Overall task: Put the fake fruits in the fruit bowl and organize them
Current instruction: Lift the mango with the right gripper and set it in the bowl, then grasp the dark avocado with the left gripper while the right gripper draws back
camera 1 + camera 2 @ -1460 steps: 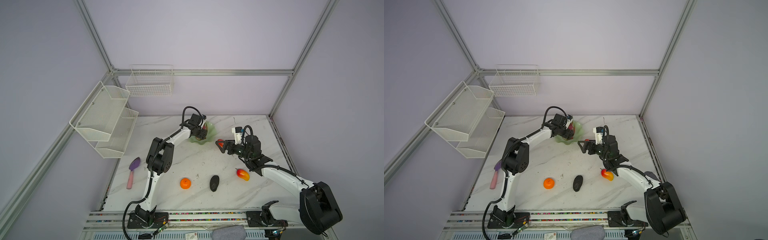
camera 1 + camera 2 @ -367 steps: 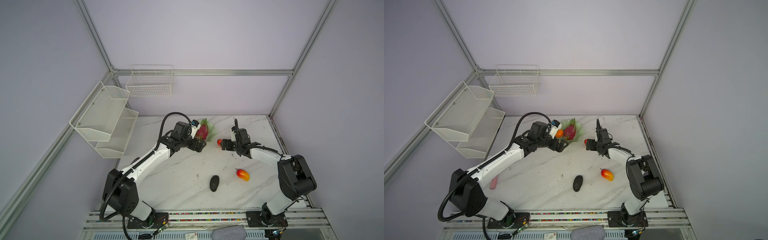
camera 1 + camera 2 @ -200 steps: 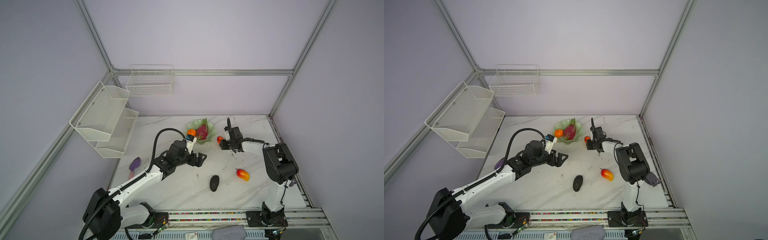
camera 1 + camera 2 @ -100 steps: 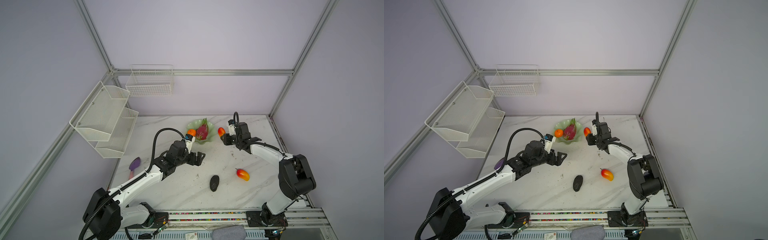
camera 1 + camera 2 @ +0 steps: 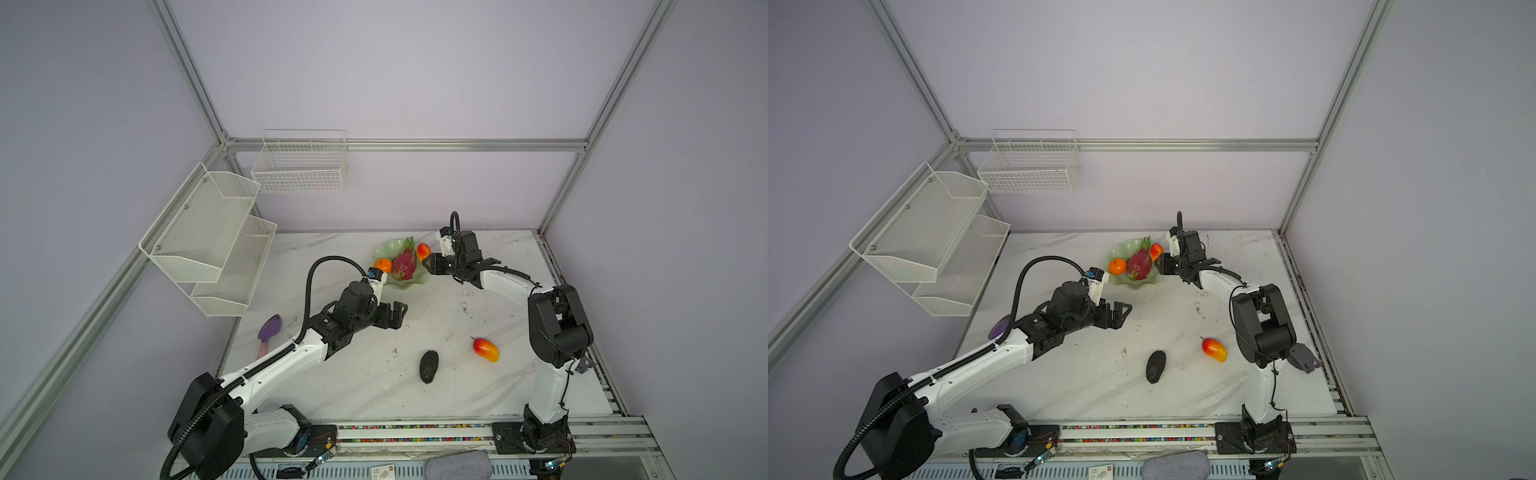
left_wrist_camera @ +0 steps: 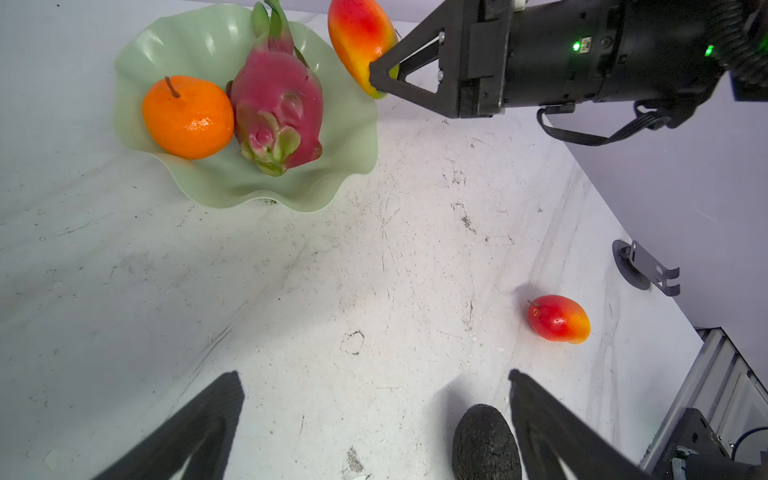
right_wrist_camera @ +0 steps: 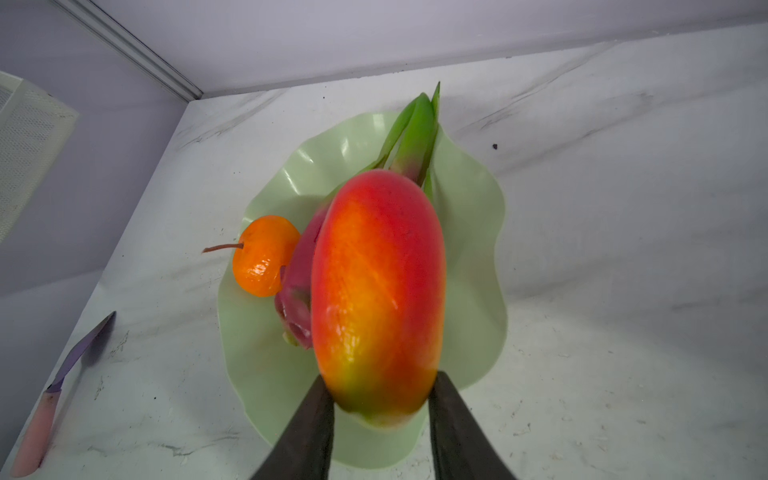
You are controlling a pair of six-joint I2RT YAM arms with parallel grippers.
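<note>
**Right fingers** (image 7: 316, 424) are clenched on the narrow yellow-green end of one mango (image 7: 378, 291). It is held in the air at the edge of the bowl (image 7: 469, 249) on the right arm's side, and most of the fruit juts out past the grip.

**Left fingers** (image 6: 199, 424) are spread wide and empty, above the bare surface (image 5: 365, 374) between bowl and avocado (image 5: 429, 365).

**Fruits:** orange (image 5: 383, 265) and dragon fruit (image 5: 404, 264) lie in the bowl, touching. The other mango (image 5: 485, 350) and the avocado lie on the surface, well apart from the bowl.

**Likely faults from here:**
- (a) The end-only grip may let the smooth mango swing or slip before it is over free space.
- (b) If let go above the rim or onto the dragon fruit, the mango may roll off the shallow, glossy bowl onto the surface.
- (c) Fingers lowered too close may catch the wavy rim and shove or tip the bowl, unseating the two fruits inside.
</note>
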